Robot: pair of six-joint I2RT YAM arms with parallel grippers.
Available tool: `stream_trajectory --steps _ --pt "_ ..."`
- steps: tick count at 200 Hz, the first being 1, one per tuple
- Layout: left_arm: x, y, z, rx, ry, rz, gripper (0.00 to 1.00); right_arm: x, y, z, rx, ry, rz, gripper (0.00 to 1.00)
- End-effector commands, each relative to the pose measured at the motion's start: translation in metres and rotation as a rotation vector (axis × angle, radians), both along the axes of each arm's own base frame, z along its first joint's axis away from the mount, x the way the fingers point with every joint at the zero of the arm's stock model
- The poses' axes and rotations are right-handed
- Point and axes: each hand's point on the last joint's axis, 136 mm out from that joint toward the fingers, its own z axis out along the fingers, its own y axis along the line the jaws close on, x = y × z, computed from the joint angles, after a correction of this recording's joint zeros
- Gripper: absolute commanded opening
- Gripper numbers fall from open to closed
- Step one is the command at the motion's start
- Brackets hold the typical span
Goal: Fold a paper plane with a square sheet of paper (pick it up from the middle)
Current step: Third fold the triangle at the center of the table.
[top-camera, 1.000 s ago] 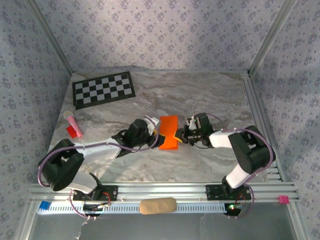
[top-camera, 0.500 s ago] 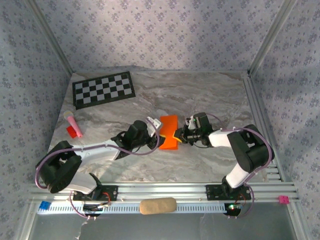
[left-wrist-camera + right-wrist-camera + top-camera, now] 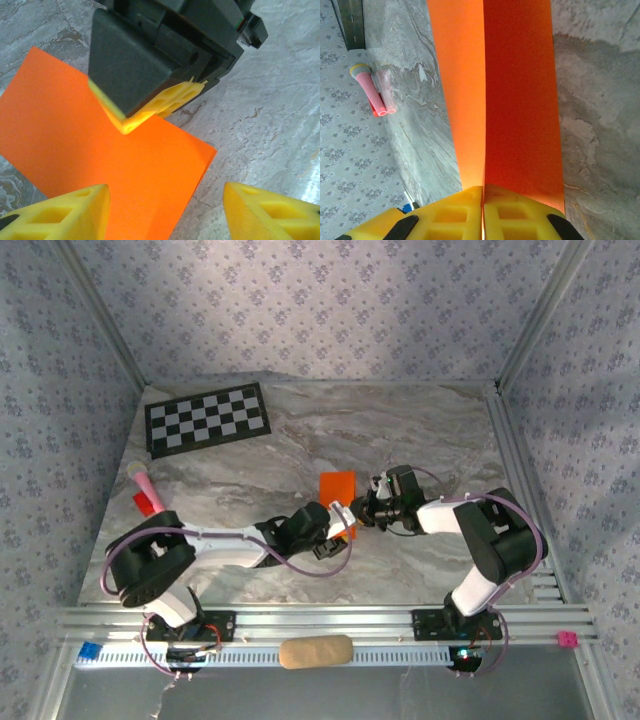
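Far L on table (image 3: 430, 430), checkerboard (image 3: 208, 418) is lying flat. Pink tube thing (image 3: 147, 495) is sitting by the L edge, well apart from the paper.

L gripper (image 3: 338, 523) is pointing in from the L at mid-table, jaws standing partway apart and gripping nothing. In L wrist view one finger (image 3: 65, 212) is hanging over the paper (image 3: 100, 145) and the other (image 3: 270, 210) over bare marble, w/ the paper's corner pointing into the gap btwn them. Can't tell if the first finger is touching the sheet.

Paper (image 3: 337, 487) is lying mid-table as a folded orange rectangle, long axis running near-to-far. Its far end is showing clear; its near end is partly hidden by L gripper. In R wrist view it's stretching straight away from the fingers as a long strip. A lengthwise crease is lining up w/ the finger seam, L half looking lighter than R half.

R gripper (image 3: 362, 512) is pointing in from the R, clamped tight on the paper's R edge, fingers (image 3: 455, 215) pressing together w/ the sheet btwn them.
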Motion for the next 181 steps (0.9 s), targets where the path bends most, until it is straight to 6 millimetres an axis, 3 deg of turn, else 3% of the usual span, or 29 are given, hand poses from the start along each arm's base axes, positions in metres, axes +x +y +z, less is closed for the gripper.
stream_trajectory --steps 1,78,142,181 --pt "0.009 -0.009 0.005 0.043 -0.090 0.009 0.63 0.005 0.002 0.007 0.019 -0.017 0.006 0.10" --pt "0.014 -0.024 -0.003 0.064 -0.164 0.050 0.63 0.005 -0.001 0.007 0.015 -0.019 -0.003 0.10" --pt "0.011 -0.029 -0.007 0.063 -0.156 0.021 0.53 0.005 -0.003 0.009 0.016 -0.023 -0.007 0.10" --pt "0.009 -0.028 -0.011 0.069 -0.151 0.010 0.39 0.005 -0.004 0.009 0.016 -0.022 -0.010 0.10"
